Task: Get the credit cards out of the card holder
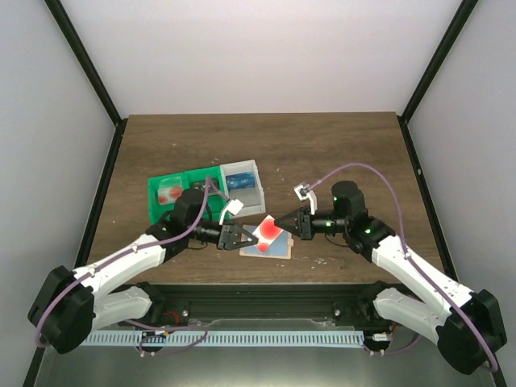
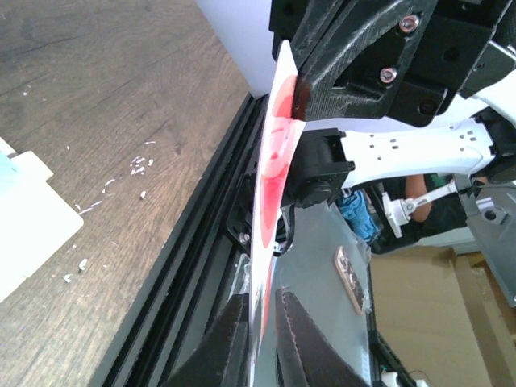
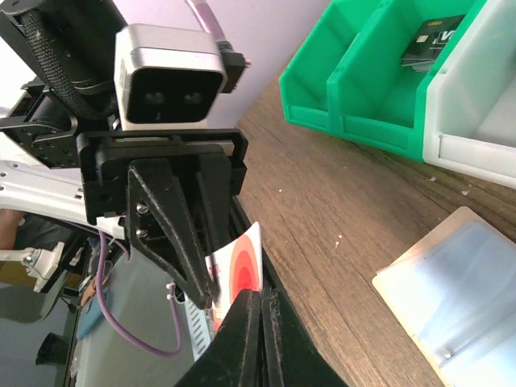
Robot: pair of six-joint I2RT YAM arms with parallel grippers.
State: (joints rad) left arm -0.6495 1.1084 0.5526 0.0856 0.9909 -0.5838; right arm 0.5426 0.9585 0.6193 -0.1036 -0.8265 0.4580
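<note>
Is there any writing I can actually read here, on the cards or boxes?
None reads clearly.
Too blurred: pale print on the dark card, right wrist view.
Too small: print on the blue card in the white box.
No lettering shows on the card with red circles.

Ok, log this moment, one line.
left gripper: letting go of red-circle card | right gripper: shut on it | card holder: open on table

Your left arm and right arm stretch forward and bend inward, wrists facing each other. The left gripper and right gripper meet nearly tip to tip, the right pinched on one pale red-circled card, the left opening at its opposite edge.
</note>
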